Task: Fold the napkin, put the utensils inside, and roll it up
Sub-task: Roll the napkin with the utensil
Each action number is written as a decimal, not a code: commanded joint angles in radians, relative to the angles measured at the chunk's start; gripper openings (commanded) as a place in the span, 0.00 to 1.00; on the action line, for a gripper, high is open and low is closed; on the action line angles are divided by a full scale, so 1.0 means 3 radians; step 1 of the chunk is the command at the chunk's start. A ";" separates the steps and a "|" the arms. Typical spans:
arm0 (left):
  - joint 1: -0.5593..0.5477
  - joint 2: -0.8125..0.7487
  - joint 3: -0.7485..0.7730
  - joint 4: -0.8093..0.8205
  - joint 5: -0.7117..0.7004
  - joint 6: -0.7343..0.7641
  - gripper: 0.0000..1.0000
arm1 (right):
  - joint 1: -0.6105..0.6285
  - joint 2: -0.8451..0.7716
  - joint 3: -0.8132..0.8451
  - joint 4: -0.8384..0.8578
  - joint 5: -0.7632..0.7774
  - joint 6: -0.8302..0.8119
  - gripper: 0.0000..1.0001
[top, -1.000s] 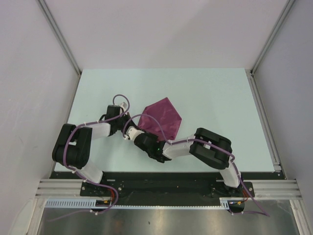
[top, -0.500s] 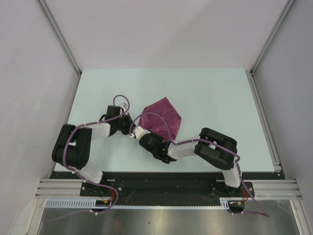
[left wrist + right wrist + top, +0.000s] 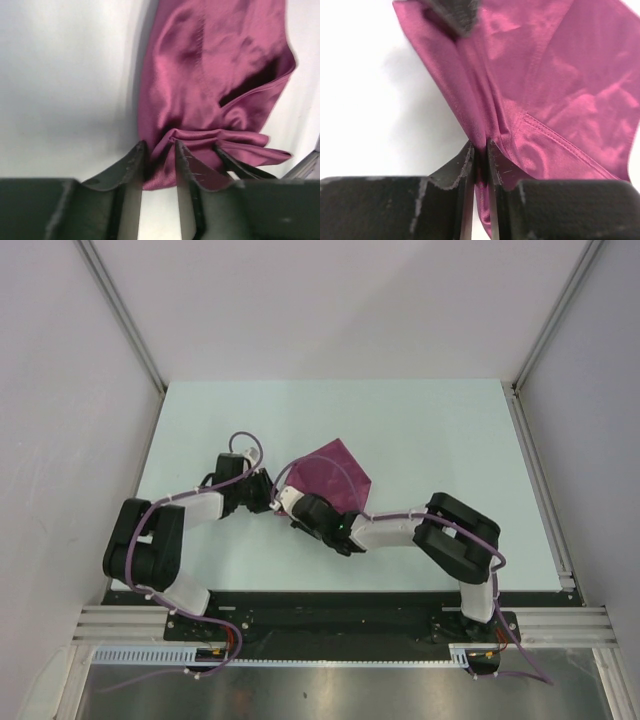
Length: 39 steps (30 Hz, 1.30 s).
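At the near edge of the pale table (image 3: 440, 440) the two arms reach inward from their bases, and their wrists meet near the middle, left of centre. The right gripper (image 3: 480, 147) is clenched on the napkin (image 3: 330, 468). In its wrist view the two dark fingers (image 3: 462, 165) stand almost together, with a raised ridge of plum fabric pinched in the narrow slit between them. The left gripper (image 3: 160, 155) sits just beside it at the same near-left corner of the cloth. Its fingers (image 3: 132, 165) stand a little apart, bunched fabric lies between the tips, and bare table shows through the gap behind them, so the hold looks released rather than tight. Another dark finger shows just to the right of it in that view, touching the same gathered hem. Beyond the grippers the napkin lies on the table as a folded, roughly five-sided shape, spreading away and to the right. Its surface is shiny and wrinkled, and one stitched edge is lifted so that a dark pocket opens under it. A purple cable (image 3: 243, 440) loops above the left wrist, and farther back the table is bare up to the white walls.
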 commanded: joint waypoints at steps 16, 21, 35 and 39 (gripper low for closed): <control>0.0006 -0.1546 -0.0718 0.0296 -0.0861 0.0059 0.74 | -0.0698 -0.0018 0.0415 -0.1521 -0.2712 0.0414 0.00; -0.0101 -0.1572 -0.0887 0.0409 -0.0641 0.0070 0.75 | -0.0867 0.0079 0.0563 -0.1700 -0.3182 0.0398 0.00; -0.0423 -0.1721 -0.1291 0.1502 -0.0243 0.0478 0.77 | -0.1301 0.0611 0.1100 -0.2273 -0.4205 0.0352 0.00; -0.0444 -0.1465 -0.1240 0.1539 -0.0069 0.0560 0.77 | -0.1373 0.0739 0.1171 -0.2324 -0.4404 0.0357 0.00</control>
